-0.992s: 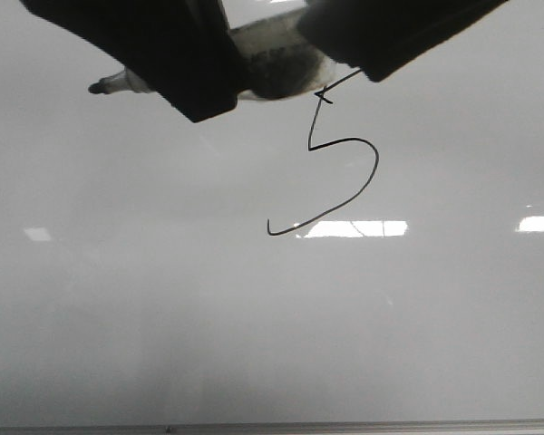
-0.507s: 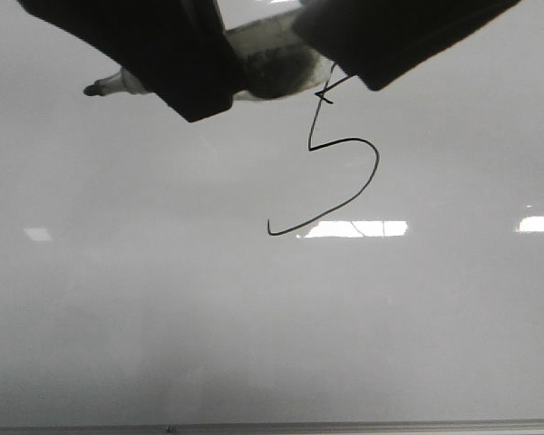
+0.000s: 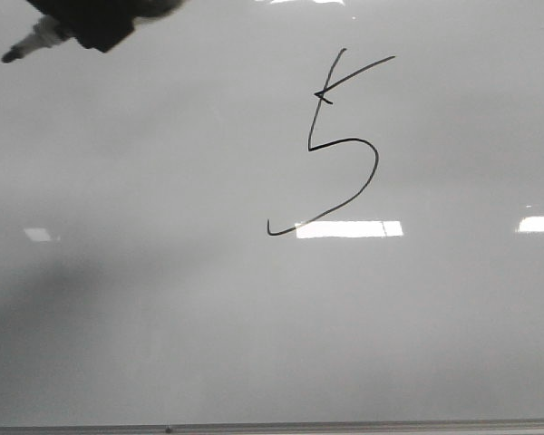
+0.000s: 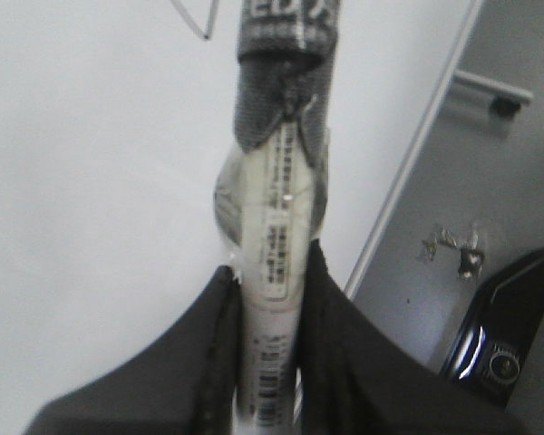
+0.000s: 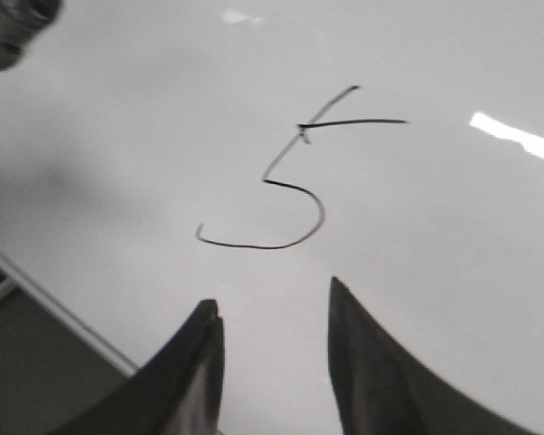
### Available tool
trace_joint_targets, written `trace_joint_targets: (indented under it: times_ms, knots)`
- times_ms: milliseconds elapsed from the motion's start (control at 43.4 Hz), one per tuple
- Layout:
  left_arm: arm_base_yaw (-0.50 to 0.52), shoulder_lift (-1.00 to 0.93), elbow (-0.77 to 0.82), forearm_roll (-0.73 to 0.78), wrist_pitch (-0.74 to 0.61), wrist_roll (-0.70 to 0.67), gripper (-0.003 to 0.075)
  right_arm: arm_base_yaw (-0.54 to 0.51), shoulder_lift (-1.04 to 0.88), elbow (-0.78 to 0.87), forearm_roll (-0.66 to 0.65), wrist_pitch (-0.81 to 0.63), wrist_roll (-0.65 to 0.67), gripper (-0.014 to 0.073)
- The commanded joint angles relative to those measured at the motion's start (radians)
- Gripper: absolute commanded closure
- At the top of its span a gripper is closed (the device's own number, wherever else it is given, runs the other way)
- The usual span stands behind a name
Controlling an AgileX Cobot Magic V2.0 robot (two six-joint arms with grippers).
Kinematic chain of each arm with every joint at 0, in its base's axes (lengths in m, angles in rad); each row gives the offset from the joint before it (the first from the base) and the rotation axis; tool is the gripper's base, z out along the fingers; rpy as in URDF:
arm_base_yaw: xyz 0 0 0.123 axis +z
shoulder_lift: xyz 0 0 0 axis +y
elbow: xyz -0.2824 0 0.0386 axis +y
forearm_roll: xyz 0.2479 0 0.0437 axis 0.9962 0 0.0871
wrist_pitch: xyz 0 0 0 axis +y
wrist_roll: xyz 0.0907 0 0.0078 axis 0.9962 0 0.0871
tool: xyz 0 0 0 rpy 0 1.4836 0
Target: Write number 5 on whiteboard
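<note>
whiteboard (image 3: pixel 163 317) carrying finished number 5 (image 3: pixel 340 154) | left claw (image 4: pixel 270 272) gripping marker (image 4: pixel 274 236) | right claw (image 5: pixel 272 362) gaping, idle | I'm judging next: parking marker

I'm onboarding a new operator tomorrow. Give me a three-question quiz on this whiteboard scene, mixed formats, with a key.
1. True or false: the right gripper holds the marker.
2. Multiple choice: in the front view, the marker sits A) over the number 5, B) at the upper left corner, C) along the whiteboard frame at the bottom.
3. Fill in: the left gripper is shut on the ____.

Key: 1 false; 2 B; 3 marker.
</note>
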Motion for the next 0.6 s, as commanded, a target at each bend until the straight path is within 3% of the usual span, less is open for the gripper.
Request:
trace_joint_targets:
  times_ms: [0, 254, 577]
  knots:
    - [0.093, -0.096, 0.047, -0.076, -0.125, -0.045, 0.0659, -0.081, -0.097, 0.047, 0.025, -0.109, 0.059, 0.037]
    - [0.297, -0.338, 0.313, -0.17, -0.29, -0.105, 0.0659, -0.15, -0.285, 0.162, 0.061, -0.131, 0.069, 0.0669]
    - [0.391, -0.523, 0.484, -0.2, -0.299, -0.105, 0.0659, -0.15, -0.303, 0.171, 0.072, -0.13, 0.069, 0.0662]
